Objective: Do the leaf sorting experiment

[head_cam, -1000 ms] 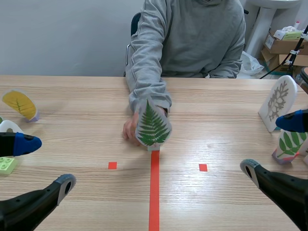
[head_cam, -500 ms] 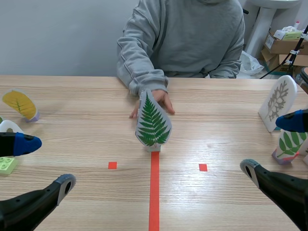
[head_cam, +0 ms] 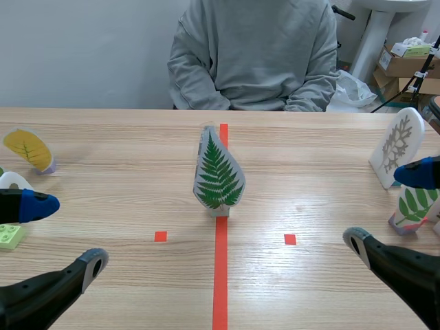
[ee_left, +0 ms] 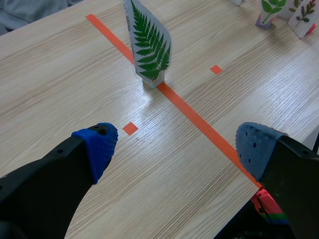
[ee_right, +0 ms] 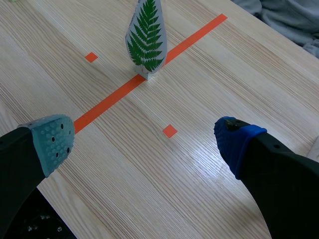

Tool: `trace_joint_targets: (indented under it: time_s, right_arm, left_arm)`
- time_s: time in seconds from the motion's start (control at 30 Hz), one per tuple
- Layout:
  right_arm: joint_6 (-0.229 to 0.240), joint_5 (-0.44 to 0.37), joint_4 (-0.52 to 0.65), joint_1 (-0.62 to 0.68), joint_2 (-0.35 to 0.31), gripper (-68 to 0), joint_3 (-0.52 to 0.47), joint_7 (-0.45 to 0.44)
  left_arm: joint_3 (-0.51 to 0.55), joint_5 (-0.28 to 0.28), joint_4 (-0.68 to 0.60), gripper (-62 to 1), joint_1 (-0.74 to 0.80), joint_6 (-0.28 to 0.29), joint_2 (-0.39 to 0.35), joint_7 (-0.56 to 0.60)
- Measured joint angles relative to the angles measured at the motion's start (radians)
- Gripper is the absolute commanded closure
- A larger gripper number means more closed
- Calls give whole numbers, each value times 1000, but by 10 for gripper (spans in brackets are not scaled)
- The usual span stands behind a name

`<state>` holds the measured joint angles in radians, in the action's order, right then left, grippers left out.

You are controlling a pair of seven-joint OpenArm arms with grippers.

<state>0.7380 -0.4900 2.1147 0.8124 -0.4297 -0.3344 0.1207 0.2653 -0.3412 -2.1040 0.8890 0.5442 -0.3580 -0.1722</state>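
A pale wood-grain bench (head_cam: 117, 206) with a slight sheen runs away from the robot to a plain grey wall. A person in a grey sweatshirt (head_cam: 254, 55) sits at the far side, hands below the edge. An orange-red tape line (head_cam: 220, 275) runs down the middle of the bench.

On that line stands the fern card (head_cam: 218, 180). It is a thin, flat, teardrop-shaped card, white and glossy, printed with a dark green feathery frond and set upright in a small white block foot.

At the far left stands a yellow leaf card (head_cam: 27, 148), with a light green toy block (head_cam: 9, 235) nearer the robot. At the far right are a white card with a pale lacy leaf (head_cam: 397, 146) and a card with green leaflets (head_cam: 414, 206).

The left gripper (ee_left: 177, 149) hangs low on its own side, fingers partly open, holding nothing. The right gripper (ee_right: 143, 142) mirrors it, but spread wide, also empty. Both are well apart from the fern card.

The step in hand looks like the start of a sort: a card is presented and waits to be picked up. Next, one arm would need to reach in, close gently across the card's flat faces or its foot, and carry it upright to the matching group. That is probably the right side, since the frond is divided into leaflets. The card is light and top-heavy, so a nudge could tip it.
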Motion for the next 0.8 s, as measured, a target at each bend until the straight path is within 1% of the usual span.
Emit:
trace_joint_targets:
  time_s: [0.8]
  right_arm:
    - [0, 0, 0, 0, 0, -574, 0, 8]
  left_arm:
    - [0, 0, 0, -510, 0, 0, 0, 0]
